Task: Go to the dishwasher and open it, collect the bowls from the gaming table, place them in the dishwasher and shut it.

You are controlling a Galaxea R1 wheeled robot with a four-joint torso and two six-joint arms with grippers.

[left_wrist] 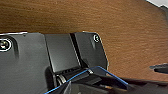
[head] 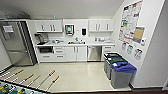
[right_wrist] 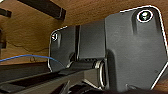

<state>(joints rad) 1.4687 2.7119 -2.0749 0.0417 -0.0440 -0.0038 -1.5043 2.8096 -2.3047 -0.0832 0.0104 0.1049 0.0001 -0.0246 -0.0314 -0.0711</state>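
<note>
Foosball rods (head: 47, 78) nearest me; beyond, shut dishwasher (head: 94, 53) looks stiff, so I'd grab its top bar; end effector state unclear.

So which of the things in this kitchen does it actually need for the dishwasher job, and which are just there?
For the job:
- the dishwasher, steel front, door shut, under the counter

Just there:
- the fridge
- the sink
- three bins by the wall
- the table-football rods
- wall posters
</note>
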